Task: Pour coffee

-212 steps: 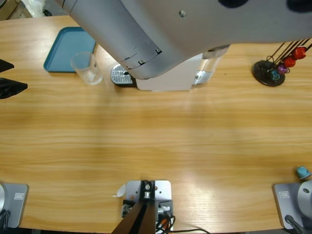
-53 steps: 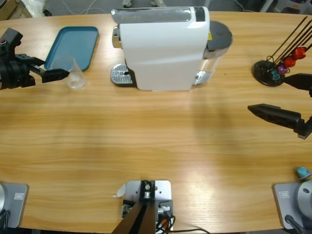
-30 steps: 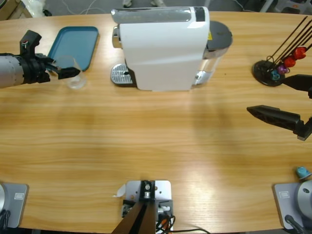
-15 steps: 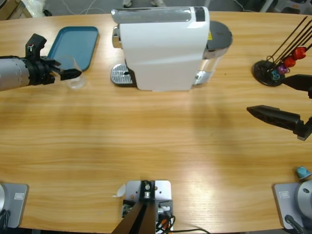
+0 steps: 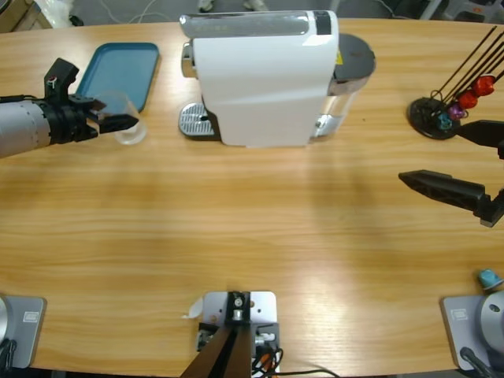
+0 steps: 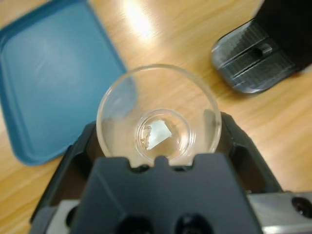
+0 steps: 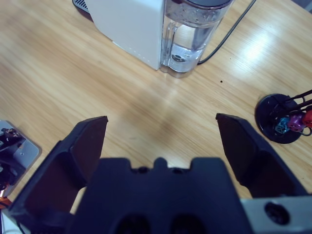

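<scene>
A clear plastic cup (image 5: 128, 126) stands upright between the jaws of my left gripper (image 5: 116, 118), left of the white coffee machine (image 5: 264, 75). In the left wrist view the cup (image 6: 158, 117) fills the gap and both jaws press its sides; a small white scrap lies in its bottom. The machine's grated drip tray (image 5: 195, 122) is a short way to the cup's right, and the drip tray (image 6: 253, 61) shows at the upper right of that view. My right gripper (image 5: 431, 151) hovers open at the far right, holding nothing, facing the machine's water tank (image 7: 192, 29).
A teal tray (image 5: 118, 75) lies just behind the cup. A black capsule stand (image 5: 441, 114) with coloured capsules stands at the far right, above the right gripper. A teal capsule (image 5: 489, 278) lies near the front right corner.
The left gripper has moved across and down to the cup and closed on it. The right arm has moved across, come down a little and opened its gripper.
</scene>
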Controlling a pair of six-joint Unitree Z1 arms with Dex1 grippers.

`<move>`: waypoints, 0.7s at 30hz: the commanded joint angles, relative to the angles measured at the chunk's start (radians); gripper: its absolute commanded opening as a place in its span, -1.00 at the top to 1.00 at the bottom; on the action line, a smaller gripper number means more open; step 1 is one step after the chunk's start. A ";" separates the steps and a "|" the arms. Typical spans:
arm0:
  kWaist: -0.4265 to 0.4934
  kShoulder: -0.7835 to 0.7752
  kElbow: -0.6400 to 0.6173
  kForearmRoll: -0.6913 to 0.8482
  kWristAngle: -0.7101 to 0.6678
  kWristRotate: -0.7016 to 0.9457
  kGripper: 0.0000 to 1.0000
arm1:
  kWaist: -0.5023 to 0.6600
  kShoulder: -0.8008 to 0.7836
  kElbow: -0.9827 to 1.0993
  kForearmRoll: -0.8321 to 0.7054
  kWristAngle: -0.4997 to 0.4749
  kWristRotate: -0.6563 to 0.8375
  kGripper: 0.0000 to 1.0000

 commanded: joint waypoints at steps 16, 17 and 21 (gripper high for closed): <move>-0.031 0.165 -0.167 0.000 -0.295 0.114 0.78 | -0.008 -0.008 0.042 -0.023 0.013 -0.011 -1.00; -0.034 0.172 -0.171 0.000 -0.295 0.118 0.78 | -0.008 -0.007 0.042 -0.023 0.013 -0.011 -1.00; -0.046 0.192 -0.191 0.000 -0.294 0.129 0.78 | -0.008 -0.005 0.044 -0.025 0.014 -0.011 -1.00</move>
